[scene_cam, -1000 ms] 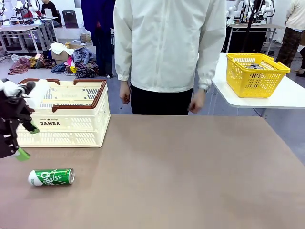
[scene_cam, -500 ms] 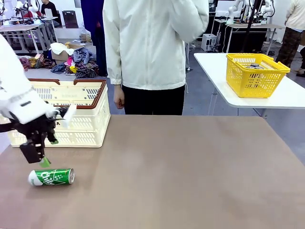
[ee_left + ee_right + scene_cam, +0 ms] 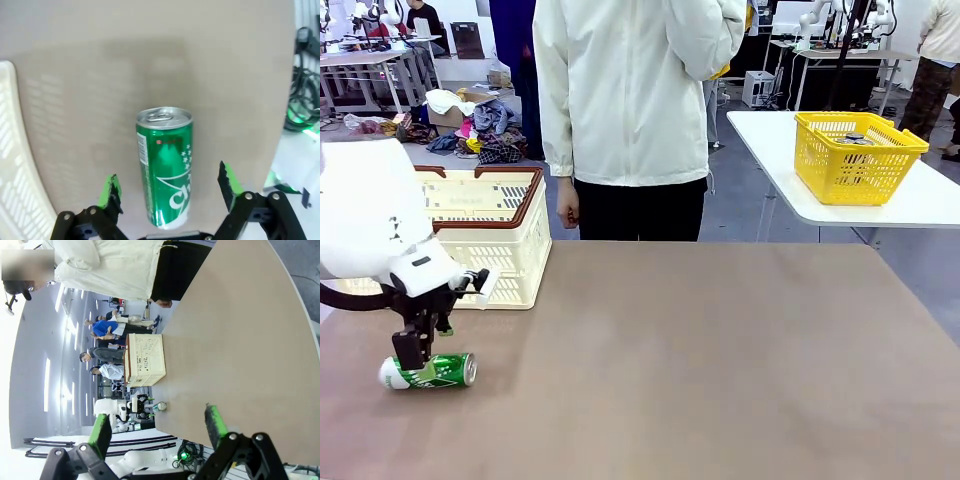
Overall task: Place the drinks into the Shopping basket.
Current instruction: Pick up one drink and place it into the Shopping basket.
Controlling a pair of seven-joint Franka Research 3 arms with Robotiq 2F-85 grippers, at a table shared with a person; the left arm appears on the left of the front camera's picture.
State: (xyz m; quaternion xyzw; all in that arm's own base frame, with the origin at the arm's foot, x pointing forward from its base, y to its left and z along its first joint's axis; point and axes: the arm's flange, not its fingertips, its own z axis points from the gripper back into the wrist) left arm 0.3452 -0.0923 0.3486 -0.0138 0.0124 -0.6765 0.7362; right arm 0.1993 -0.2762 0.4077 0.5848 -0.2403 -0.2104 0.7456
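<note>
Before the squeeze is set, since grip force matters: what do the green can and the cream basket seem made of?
Green can: probably thin aluminium, glossy printed wall, bare silver top with a pull tab. Basket: looks like rigid moulded plastic, matte cream, with slotted walls and a brown rim.

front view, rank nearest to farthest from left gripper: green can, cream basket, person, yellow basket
From the left gripper:
1. green can, directly under the open fingers, front left.
2. cream basket, just behind it, left.
3. person, far side, middle.
4. yellow basket, far right.
</note>
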